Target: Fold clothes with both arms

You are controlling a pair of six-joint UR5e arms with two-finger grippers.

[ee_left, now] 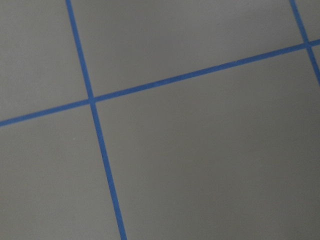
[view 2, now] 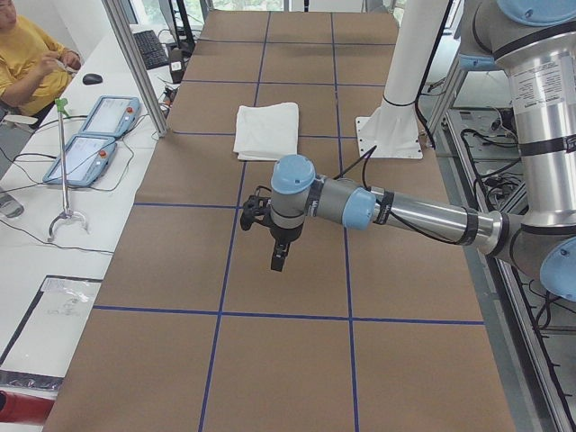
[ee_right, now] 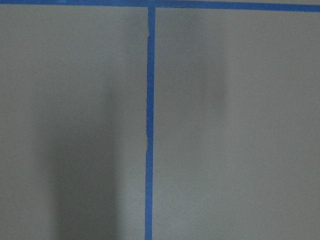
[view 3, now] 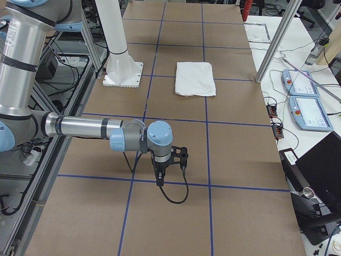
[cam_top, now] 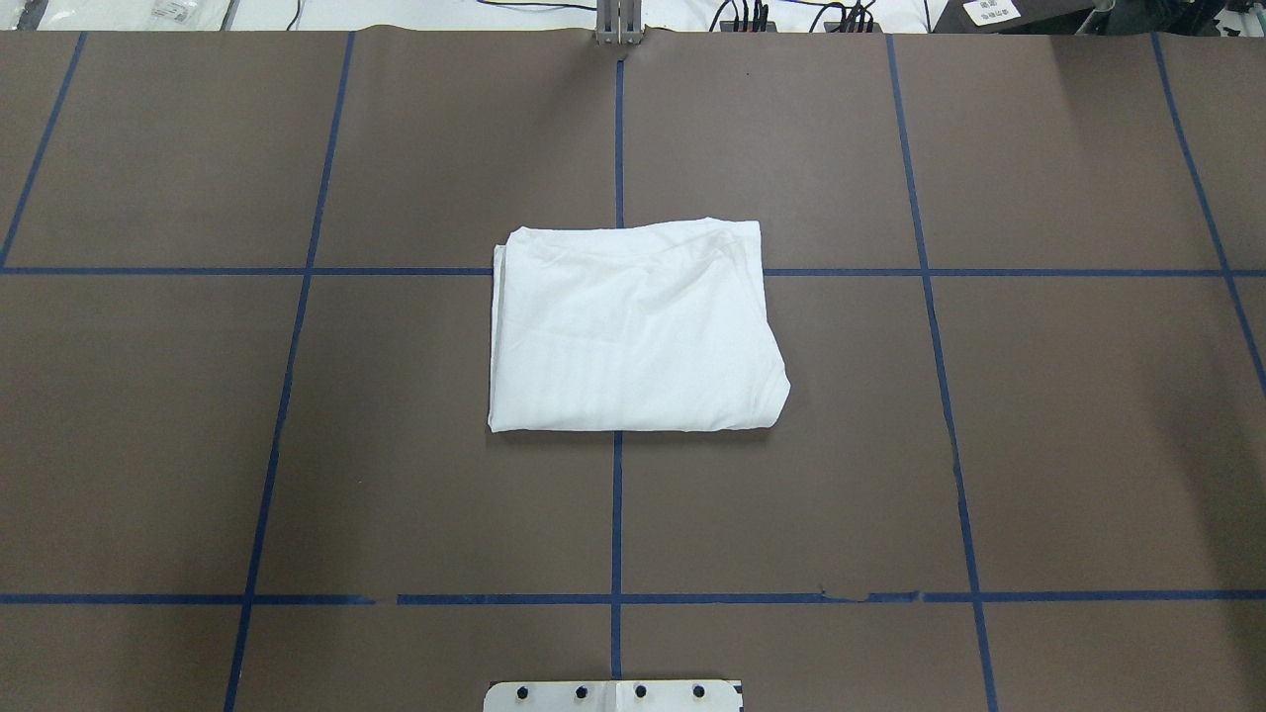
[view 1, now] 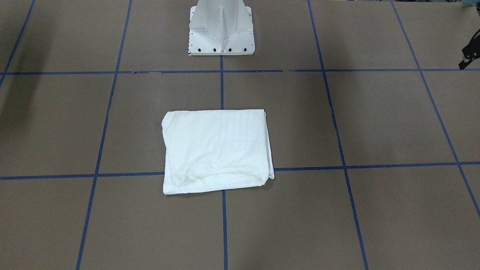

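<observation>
Evidently folded, the white cotton T-shirt [cam_top: 633, 326] is laid centrally, long axis left-right. Black two-finger left gripper [view 2: 275, 252] and right gripper [view 3: 160, 173] are stationed at opposite ends, neither nearer. Jaw opening cannot be told.

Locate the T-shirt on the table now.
Overhead view: the folded T-shirt lies mid-table, straddling the centre blue tape line, ahead of the white pedestal base.

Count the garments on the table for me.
1: a folded white shirt at the middle of the table, ahead of the pedestal base. No other shows in any view.
</observation>
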